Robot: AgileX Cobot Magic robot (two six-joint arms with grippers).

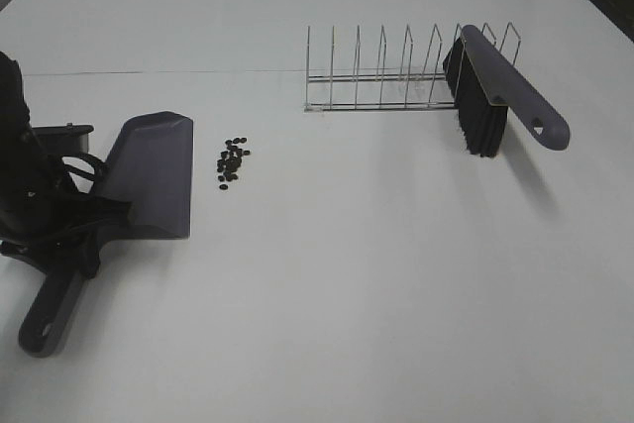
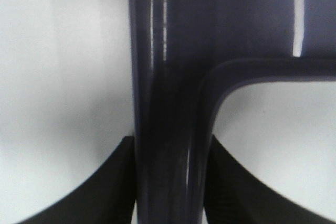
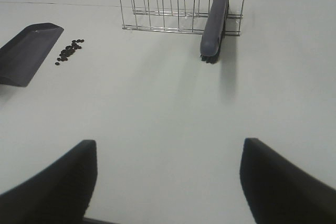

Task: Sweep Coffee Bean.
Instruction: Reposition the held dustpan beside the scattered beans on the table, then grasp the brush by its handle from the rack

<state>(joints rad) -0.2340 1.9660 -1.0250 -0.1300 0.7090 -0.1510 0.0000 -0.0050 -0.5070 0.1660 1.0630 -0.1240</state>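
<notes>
Coffee bean: the coffee bean [image 1: 232,161] cluster is spotted loose on the white table [image 1: 376,304], small dark ovals bunched together, left of centre in the high view.
Dustpan: the grey dustpan [image 1: 149,180] is laid flat at the cluster's 9 o'clock. Its open lip is turned toward the beans, near them but not touching, and its handle is run off toward 7 o'clock.
Left gripper: the left gripper [image 2: 169,182] is clamped on the dustpan's handle. In the wrist view dark fingers [image 2: 113,192] are pressed against both sides of that handle.
Right gripper: the right gripper [image 3: 169,182] is held with its jaws wide apart, and only table is seen between them. It is not caught by the high camera.
Wire rack: the wire rack [image 1: 381,76] is stood at the beans' 2 o'clock, well apart from them.
Brush: the brush [image 1: 505,86] is lodged at the wire rack's 3 o'clock end. Its grey handle is tilted out toward 4 o'clock, with black bristles hung beneath it.
</notes>
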